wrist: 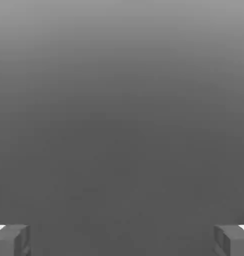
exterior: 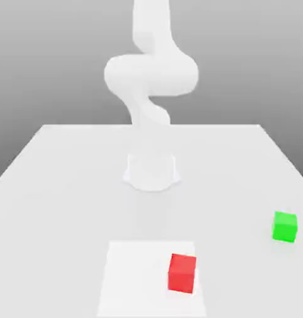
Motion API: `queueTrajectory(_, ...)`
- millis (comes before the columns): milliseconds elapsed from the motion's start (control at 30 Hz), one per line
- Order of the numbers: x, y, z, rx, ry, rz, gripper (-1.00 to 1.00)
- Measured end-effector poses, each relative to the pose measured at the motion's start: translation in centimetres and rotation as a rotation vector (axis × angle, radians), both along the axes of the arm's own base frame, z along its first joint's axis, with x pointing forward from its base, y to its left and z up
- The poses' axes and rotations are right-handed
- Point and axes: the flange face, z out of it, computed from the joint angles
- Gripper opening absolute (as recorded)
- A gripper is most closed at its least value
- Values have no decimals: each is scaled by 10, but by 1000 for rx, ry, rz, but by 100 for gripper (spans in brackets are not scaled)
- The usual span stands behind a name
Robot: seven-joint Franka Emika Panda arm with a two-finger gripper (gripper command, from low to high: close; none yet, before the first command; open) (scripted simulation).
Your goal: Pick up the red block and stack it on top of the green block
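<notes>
Two-finger gripper [wrist: 122, 240]: jaws spread wide, nothing between them.

Grey, blocky, matte fingertips [wrist: 13, 240] sit at opposite edges of the frame, well apart. Each shows a flat inner face with a darker recessed pad, plus a small white patch at its outer upper corner.

Between and beyond the fingertips: plain grey background [wrist: 122, 110], lighter on the side away from the fingertips, shading evenly darker toward them. No contact between the fingertips and any surface.
</notes>
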Motion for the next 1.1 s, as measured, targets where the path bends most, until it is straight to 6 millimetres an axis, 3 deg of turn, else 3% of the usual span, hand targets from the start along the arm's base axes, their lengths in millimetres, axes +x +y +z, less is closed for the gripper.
queueTrajectory(167, 54, 14, -103, 13, 166, -41, 0)
queueTrajectory(333, 80, 26, -209, 28, 325, -80, 0)
queueTrajectory(500, 81, 37, -315, 45, 485, -117, 0)
queueTrajectory(700, 50, 52, -433, 68, 677, -157, 0)
queueTrajectory(900, 42, 54, -508, 76, 715, -170, 0)
queueTrajectory(933, 41, 54, -517, 75, 716, -169, -100)
queueTrajectory(1100, 41, 54, -517, 75, 714, -169, -100)
